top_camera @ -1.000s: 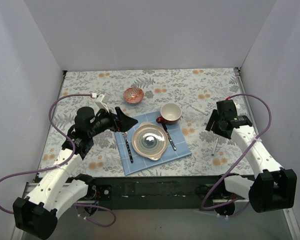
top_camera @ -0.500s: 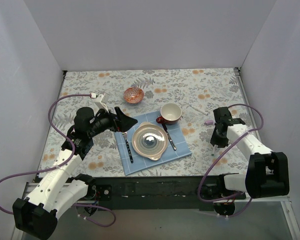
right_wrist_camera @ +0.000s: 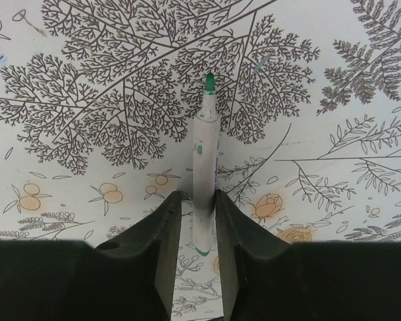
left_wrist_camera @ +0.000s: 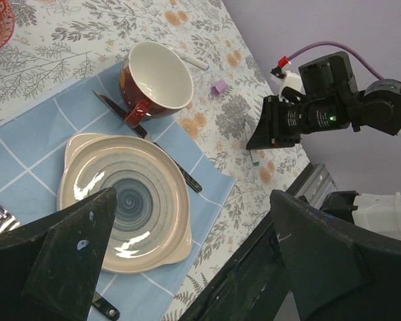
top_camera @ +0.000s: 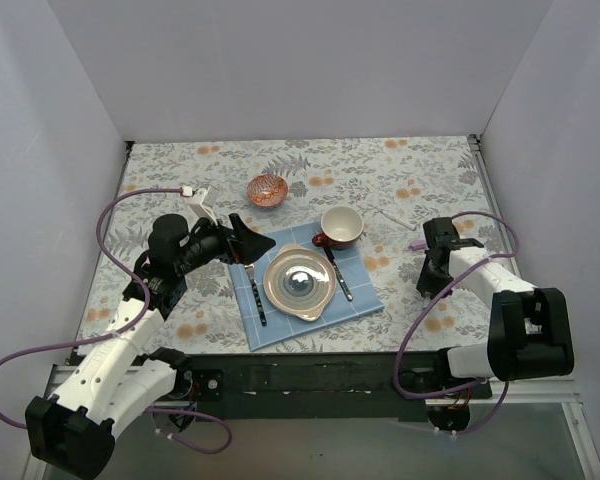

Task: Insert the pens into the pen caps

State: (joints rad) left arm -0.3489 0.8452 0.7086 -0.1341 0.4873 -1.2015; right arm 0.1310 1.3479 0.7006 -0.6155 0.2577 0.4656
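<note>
A white pen point(right_wrist_camera: 204, 167) with a green tip lies on the floral table, pointing away from my right wrist camera. My right gripper point(right_wrist_camera: 197, 197) is down on the table at the right point(top_camera: 427, 285), its fingers shut on either side of the pen's rear half. A small purple pen cap point(top_camera: 417, 244) lies just behind that gripper. Farther back lies a second white pen point(top_camera: 392, 218). My left gripper point(top_camera: 255, 240) hovers wide open over the blue mat's left corner, holding nothing. From the left wrist I see the held pen's end point(left_wrist_camera: 252, 158) under the right gripper point(left_wrist_camera: 257, 140).
A blue checked mat point(top_camera: 362, 295) carries a beige plate point(top_camera: 300, 283), a fork point(top_camera: 255, 295) and a knife point(top_camera: 340, 275). A red mug point(top_camera: 340, 225) stands behind the plate and an orange patterned bowl point(top_camera: 267, 189) farther back. Walls enclose the table on three sides.
My right arm swung down and forward onto the table, and its jaws went from wide apart to closed around the green-tipped pen. The left arm has not moved.
</note>
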